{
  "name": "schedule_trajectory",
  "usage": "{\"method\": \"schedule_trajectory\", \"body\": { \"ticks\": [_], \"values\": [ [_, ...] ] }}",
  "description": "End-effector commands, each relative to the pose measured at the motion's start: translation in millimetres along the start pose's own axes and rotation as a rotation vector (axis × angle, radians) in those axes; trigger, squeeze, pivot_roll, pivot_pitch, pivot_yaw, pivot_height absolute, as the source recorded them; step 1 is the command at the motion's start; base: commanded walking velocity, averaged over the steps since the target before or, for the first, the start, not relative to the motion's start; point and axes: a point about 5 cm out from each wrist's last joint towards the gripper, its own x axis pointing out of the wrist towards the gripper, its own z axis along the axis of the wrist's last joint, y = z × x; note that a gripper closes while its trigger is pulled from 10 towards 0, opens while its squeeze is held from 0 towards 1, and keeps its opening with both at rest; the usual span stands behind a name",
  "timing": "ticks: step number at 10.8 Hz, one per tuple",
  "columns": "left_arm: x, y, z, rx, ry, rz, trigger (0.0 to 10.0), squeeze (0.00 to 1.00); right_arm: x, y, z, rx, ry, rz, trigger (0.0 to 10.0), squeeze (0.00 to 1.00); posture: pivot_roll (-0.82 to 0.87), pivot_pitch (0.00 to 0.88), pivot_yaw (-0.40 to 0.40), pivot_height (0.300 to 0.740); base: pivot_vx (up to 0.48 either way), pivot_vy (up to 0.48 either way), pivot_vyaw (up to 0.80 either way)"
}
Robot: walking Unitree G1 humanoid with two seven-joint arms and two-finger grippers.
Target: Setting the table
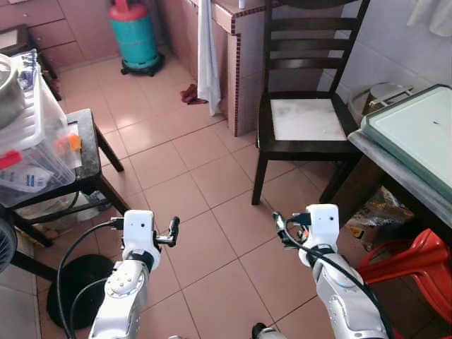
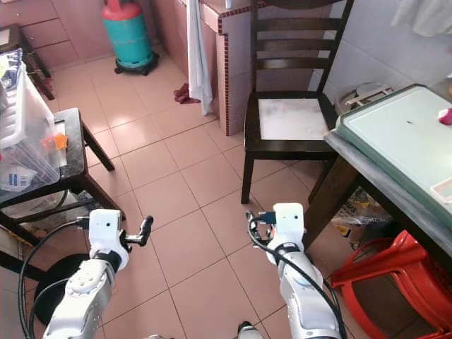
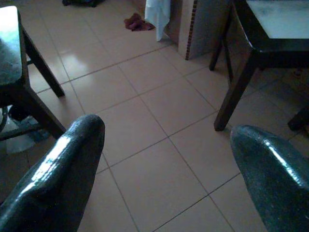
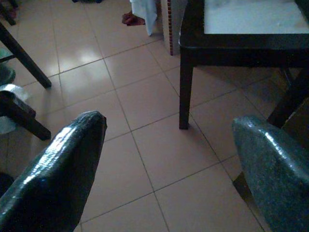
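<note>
The table (image 2: pixel 357 167) stands at my right, its grey top carrying a pale green board (image 2: pixel 406 134) with a small pink thing (image 2: pixel 445 116) at the far edge. Both arms are held low in front of me over the tiled floor. My left gripper (image 1: pixel 171 232) is open with nothing between its fingers (image 3: pixel 63 164). My right gripper (image 1: pixel 280 227) is also open and empty, its fingers (image 4: pixel 67 159) pointing toward the chair leg. Neither touches anything.
A dark wooden chair (image 1: pixel 307 120) with a white seat stands ahead on the right, next to the table. A red plastic stool (image 1: pixel 413 265) sits under the table. At left, a small dark stand (image 1: pixel 88 152) holds a clear plastic box (image 1: pixel 35 141). A teal gas cylinder (image 1: pixel 134 35) stands far back.
</note>
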Motion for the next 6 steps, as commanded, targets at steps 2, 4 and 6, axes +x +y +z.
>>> {"method": "schedule_trajectory", "body": {
  "ticks": [2,4,6],
  "values": [
    [-2.4,4.3,-6.4,0.003,0.034,0.011,10.0,0.0,-1.7,-1.3,-8.0,0.016,0.034,-0.006,10.0,0.0,-0.06,0.175,0.057,0.74,-0.129,0.0,-0.75],
    [-1.4,3.2,-6.0,0.005,0.034,0.005,10.0,0.0,-1.3,-3.1,-7.9,0.018,0.035,-0.013,10.0,0.0,-0.06,0.174,0.058,0.74,0.0,0.0,-0.76],
    [-1.0,3.0,-6.0,0.006,0.035,0.005,10.0,0.0,-1.2,-3.5,-8.0,0.018,0.035,-0.015,10.0,0.0,-0.07,0.172,0.057,0.74,-0.304,0.0,-0.77]
  ]
}}
